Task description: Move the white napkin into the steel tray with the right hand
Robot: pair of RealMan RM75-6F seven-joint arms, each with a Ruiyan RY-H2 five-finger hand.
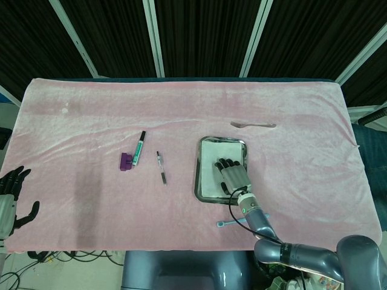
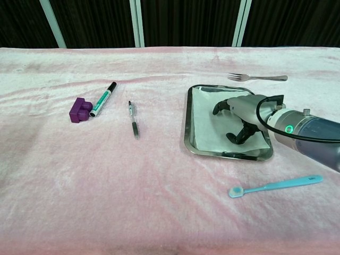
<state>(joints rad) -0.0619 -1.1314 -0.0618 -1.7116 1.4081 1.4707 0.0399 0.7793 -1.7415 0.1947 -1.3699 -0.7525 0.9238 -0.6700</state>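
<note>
Both views show the white napkin point(image 2: 204, 119) lying flat inside the steel tray point(image 2: 187, 127), right of frame centre on the pink bench point(image 2: 159, 202). Over it hovers the right hand point(image 2: 241, 114) — fingers point(image 1: 225, 163) apart, holding nothing. At the head view's lower left edge, the left hand point(image 1: 9, 196) hangs with fingers spread.

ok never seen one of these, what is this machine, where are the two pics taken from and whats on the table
It is a two-armed robot with human-like hands, steered remotely by a person. One picture looks down from its head, the other looks forward from its chest.

On the pink cloth lie a purple block, a green marker, a pen, a fork, a blue toothbrush and a steel tray with a white napkin in it. The right hand is over the napkin with fingers spread, holding nothing. The left hand waits open at the table's edge.
</note>
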